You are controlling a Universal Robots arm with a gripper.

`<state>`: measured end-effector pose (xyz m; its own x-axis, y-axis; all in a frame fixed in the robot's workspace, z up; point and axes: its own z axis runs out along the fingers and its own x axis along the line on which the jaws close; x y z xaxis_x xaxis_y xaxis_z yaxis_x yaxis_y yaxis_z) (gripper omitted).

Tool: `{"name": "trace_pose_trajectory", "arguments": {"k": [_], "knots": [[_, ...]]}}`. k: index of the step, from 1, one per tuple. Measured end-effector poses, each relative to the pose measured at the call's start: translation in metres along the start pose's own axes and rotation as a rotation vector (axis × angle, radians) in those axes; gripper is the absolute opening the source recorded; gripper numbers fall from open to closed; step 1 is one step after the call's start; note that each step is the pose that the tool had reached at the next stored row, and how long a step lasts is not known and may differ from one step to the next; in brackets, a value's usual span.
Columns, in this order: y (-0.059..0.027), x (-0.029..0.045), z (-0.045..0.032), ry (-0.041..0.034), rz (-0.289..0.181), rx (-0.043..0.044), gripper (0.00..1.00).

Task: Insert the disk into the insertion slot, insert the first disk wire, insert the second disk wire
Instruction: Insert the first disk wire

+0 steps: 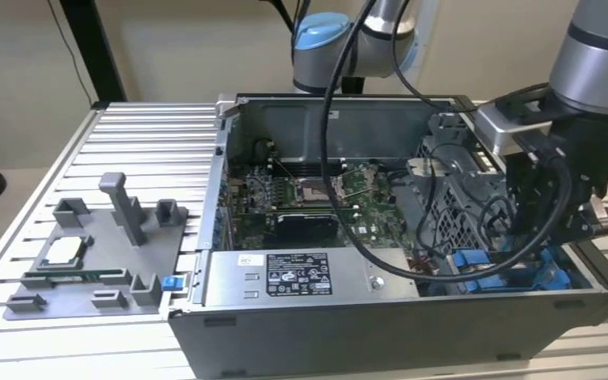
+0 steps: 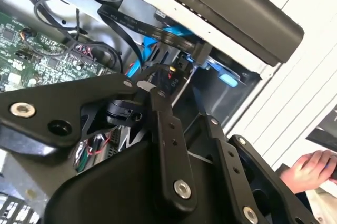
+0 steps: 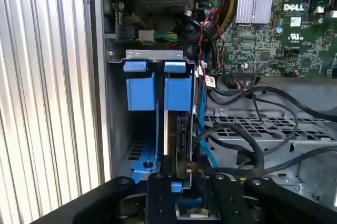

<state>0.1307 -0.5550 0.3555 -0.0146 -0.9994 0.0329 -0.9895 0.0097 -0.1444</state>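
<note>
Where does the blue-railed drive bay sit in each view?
Exterior view: drive bay in the computer case's near corner, on the exterior view's right.
First wrist view: drive bay between the case wall and the black cables.
Second wrist view: its blue rails between the circuit board and the case's edge.
Shared landmark: the green circuit board.

Hand (image 2: 309,170) — cut off at edge.

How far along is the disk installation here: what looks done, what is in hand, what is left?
Done, it seems: the disk stands edge-on inside the insertion slot, beside its blue rails. In hand: the gripper is down at the disk's end, among black cables; what it grips, if anything, is hidden. Left: neither disk wire can be confirmed as plugged in.
</note>
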Motion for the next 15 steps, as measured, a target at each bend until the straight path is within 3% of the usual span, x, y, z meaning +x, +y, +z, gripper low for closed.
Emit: {"name": "trace_pose_trajectory", "arguments": {"k": [2,6,15], "knots": [[-0.0012,0.0002,-0.0081,0.0,0.0,-0.0004,1.0],[-0.0033,0.0003,-0.0081,0.0002,0.0,-0.0032,1.0],[-0.0261,-0.0001,-0.0058,0.0008,-0.003,-0.0768,1.0]]}}
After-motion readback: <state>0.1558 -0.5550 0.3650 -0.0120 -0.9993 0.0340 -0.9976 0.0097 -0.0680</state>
